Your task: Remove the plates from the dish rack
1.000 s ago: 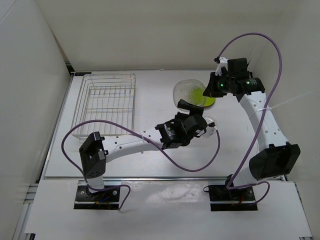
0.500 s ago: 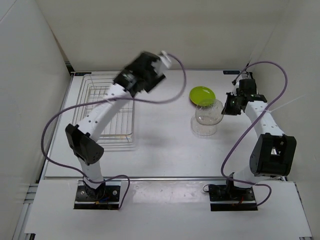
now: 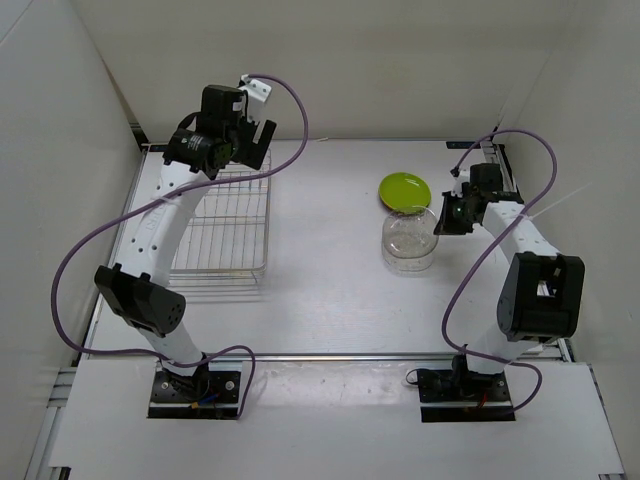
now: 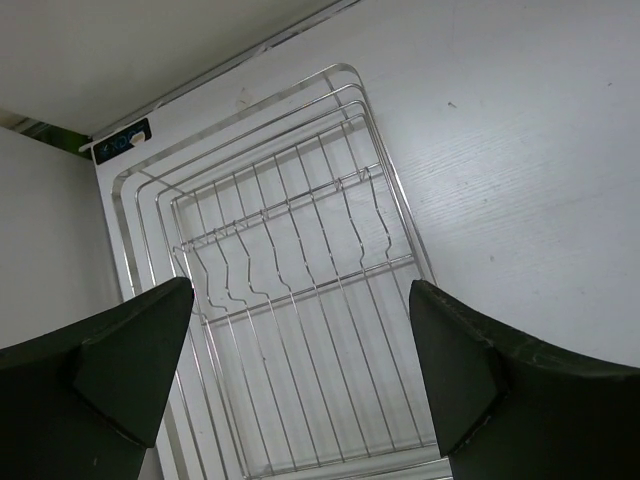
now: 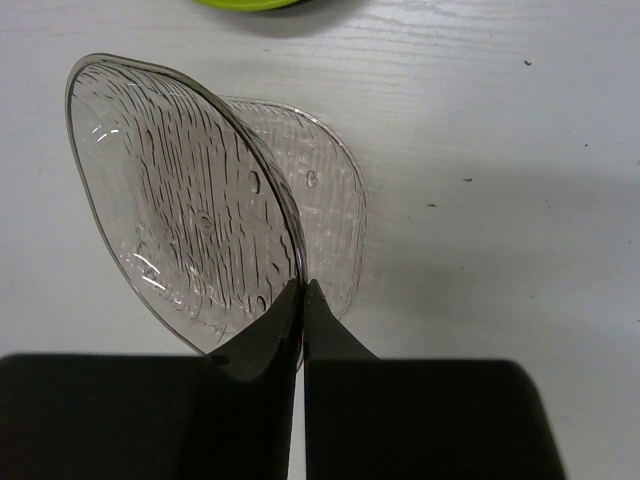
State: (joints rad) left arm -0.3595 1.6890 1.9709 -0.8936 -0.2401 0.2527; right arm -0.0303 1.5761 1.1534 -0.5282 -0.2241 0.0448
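White table point(image 3: 320, 300); left arm point(image 3: 165, 220) above dish rack point(image 3: 215, 240), jaws apart; right jaws clamped on clear plate point(image 5: 190, 200).

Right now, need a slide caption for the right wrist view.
Right fingers pinch the rim of a tilted clear plate over the white table, a green plate just visible at top.

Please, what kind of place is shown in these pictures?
Probably a robot test bench in a laboratory, not a kitchen: a white table closed in by plain white walls, two robot arms bolted at its near edge, a wire dish rack and a lime green plate as props.
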